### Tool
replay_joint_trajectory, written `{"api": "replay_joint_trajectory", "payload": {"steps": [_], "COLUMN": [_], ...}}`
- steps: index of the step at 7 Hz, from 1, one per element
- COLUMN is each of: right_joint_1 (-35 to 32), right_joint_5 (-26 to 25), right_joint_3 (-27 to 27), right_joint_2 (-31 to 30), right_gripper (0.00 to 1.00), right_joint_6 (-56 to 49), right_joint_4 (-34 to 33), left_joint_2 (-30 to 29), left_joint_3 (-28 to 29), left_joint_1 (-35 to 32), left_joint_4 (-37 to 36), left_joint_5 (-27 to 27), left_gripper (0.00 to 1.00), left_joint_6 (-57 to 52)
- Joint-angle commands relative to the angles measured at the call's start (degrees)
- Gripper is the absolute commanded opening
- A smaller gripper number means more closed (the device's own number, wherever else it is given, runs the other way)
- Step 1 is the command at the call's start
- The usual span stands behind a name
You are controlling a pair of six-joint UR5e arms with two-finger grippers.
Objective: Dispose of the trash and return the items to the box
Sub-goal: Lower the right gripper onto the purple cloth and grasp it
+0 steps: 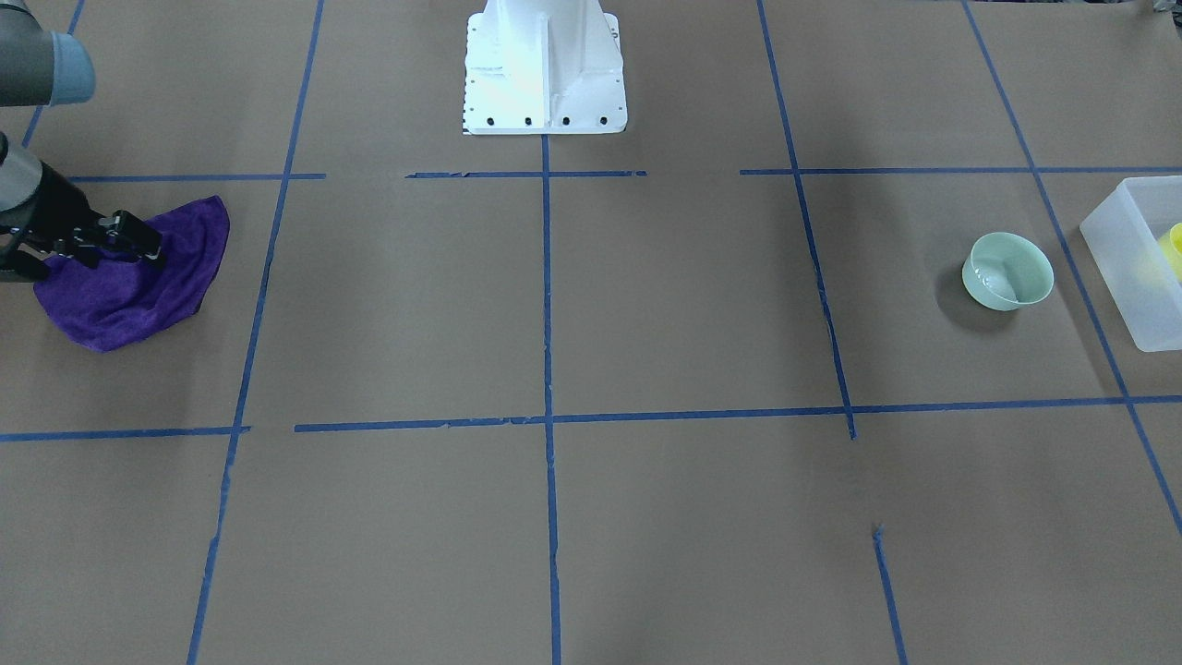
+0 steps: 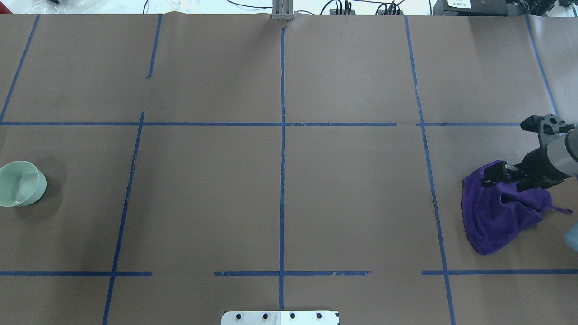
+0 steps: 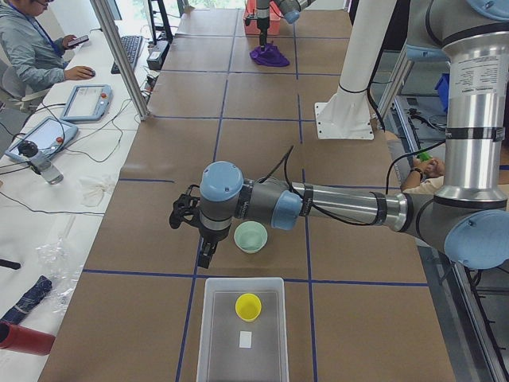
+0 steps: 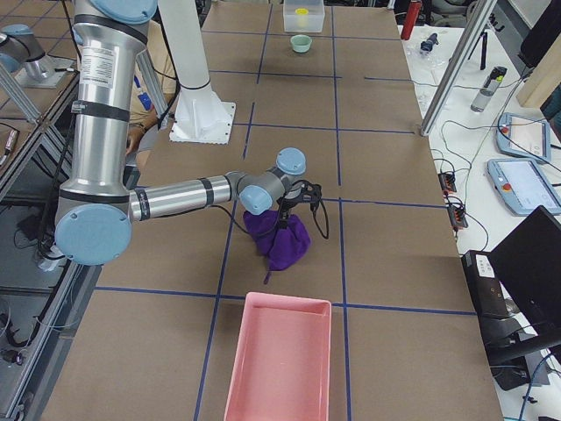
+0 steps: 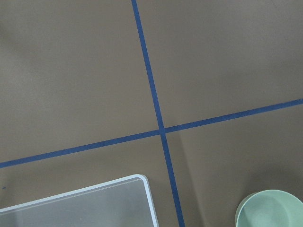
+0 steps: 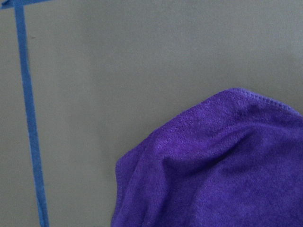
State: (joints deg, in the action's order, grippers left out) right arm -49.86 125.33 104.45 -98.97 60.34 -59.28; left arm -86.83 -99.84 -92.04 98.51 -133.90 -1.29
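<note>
The yellow cup stands inside the frosted white box at the table's left end; cup and box also show at the edge of the front view. My left gripper hangs just before the box's near rim, beside a pale green bowl; I cannot tell whether it is open or shut. My right gripper is open above a purple cloth that rests on the table.
A pink tray lies beyond the cloth at the table's right end. The green bowl sits next to the box. A white slip lies in the box. The white robot base stands at the table's middle edge.
</note>
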Motion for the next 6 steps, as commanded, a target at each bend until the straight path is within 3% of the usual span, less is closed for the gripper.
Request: {"api": "replay_joint_trajectory", "payload": {"steps": [1,2,4,6], "right_joint_1": [3.02,2.93,2.41,-4.06], "right_joint_5": [-4.3,-4.22,-3.34,1.11], "right_joint_3": [-1.27,-1.36,-1.01,2.14], "right_joint_2": [-2.8,-2.81,-2.72,-2.81], "right_gripper": [0.57,0.01,0.0,0.0], "right_joint_6": [4.44,4.61,4.35,4.0], "right_joint_4": [3.29,3.29,3.12,2.77], "left_joint_2": [0.0,0.08,0.0,0.26], "left_joint_3": [-0.1,-0.01,0.43,2.35], "left_joint_1": [0.02,0.1,1.76,5.52], "left_joint_4": [0.01,0.01,0.27,1.93], "left_joint_5": [-0.05,-0.05,-0.83,-2.07], "left_gripper": [0.99,0.99,0.99,0.99], "left_joint_6": [0.85,0.94,6.97,7.18]}}
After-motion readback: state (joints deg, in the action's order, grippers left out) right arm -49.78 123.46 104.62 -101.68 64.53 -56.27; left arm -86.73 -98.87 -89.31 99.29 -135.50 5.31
